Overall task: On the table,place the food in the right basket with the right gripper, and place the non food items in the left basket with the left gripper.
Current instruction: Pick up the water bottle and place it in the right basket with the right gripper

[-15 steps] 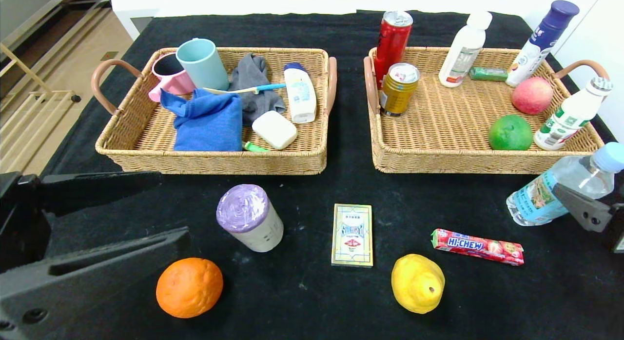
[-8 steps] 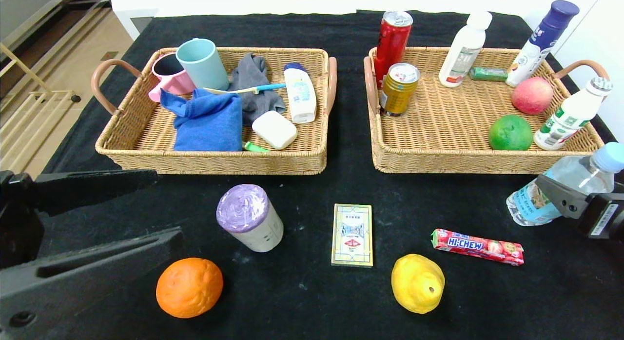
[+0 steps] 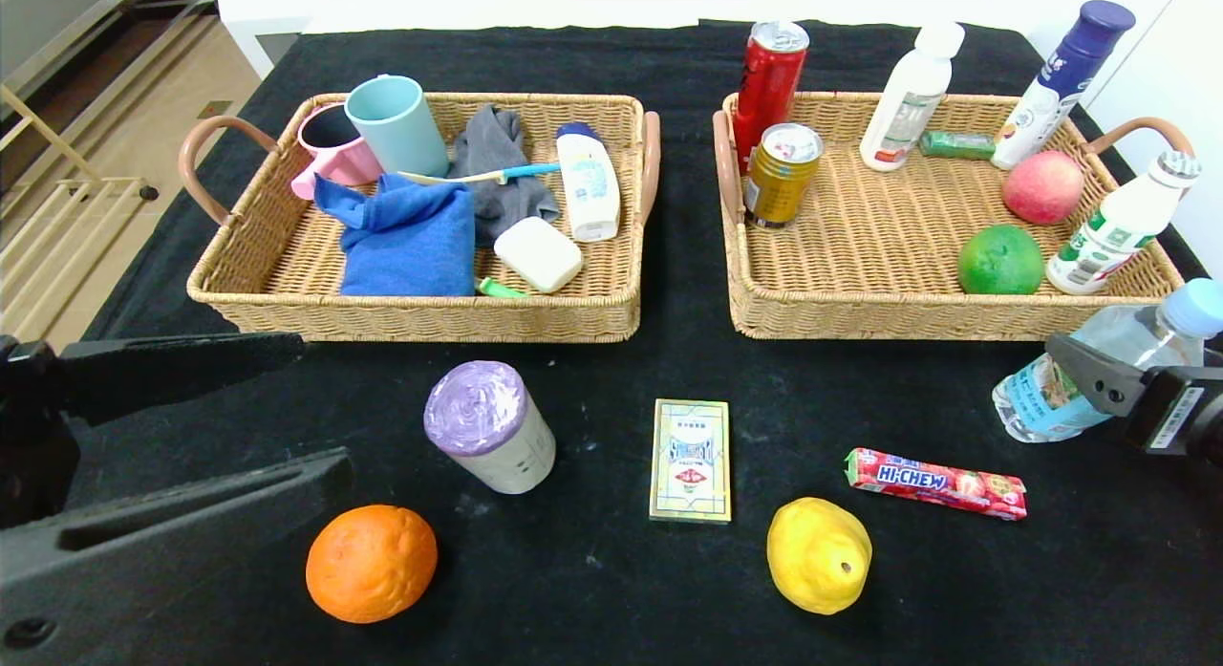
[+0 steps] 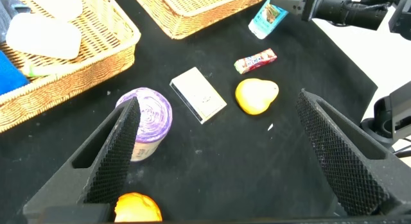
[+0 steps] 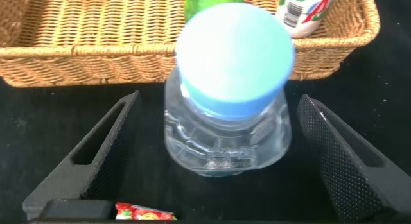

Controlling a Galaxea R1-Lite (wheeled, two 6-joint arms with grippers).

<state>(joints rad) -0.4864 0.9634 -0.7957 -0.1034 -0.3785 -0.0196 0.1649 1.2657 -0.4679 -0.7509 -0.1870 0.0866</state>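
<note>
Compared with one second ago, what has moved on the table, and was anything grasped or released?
The right end effector has slid in around the water bottle, jaws open on either side, not gripping yet. The left end effector drew back slightly, open and empty. The orange, purple-topped roll, card box, yellow fruit and Hi-Chew stick stayed put.

left basket beside right basket; food before

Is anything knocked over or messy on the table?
Mostly tidy. The purple-topped roll stands straight, and the clear bottle lies tipped by the right basket, between the right gripper's open jaws. Nothing spilled.
</note>
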